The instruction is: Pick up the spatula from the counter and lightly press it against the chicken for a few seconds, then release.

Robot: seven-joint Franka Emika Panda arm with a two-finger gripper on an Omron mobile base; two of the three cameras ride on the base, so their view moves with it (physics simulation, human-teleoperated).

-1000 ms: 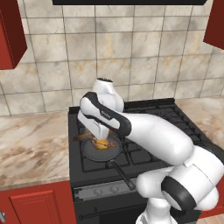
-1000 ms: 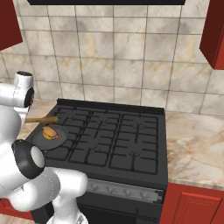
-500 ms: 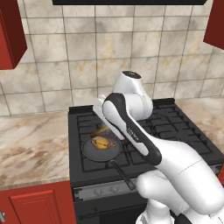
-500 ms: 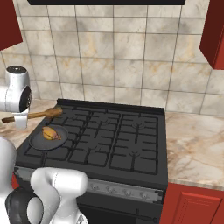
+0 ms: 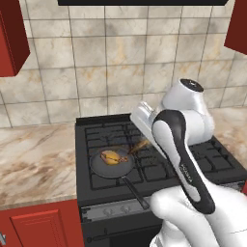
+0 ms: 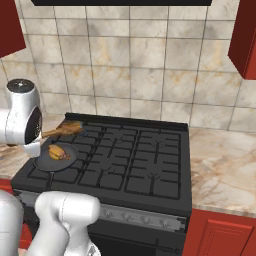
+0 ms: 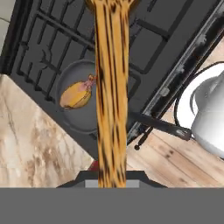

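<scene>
**Pan on the stove's near-left burner, spatula above it**

You have the stove (image 5: 96, 135) set between two stretches of countertop (image 5: 34, 161), one on its left and one on its right, with the wall (image 5: 96, 72) behind them. The pan (image 5: 99, 170) sits on the near-left burner, its handle reaching toward the near edge and a little right. The chicken (image 5: 112, 157) lies in the pan, toward its far side. The spatula (image 5: 140, 145) hangs above the left grates, close by the pan's far-right rim.
</scene>
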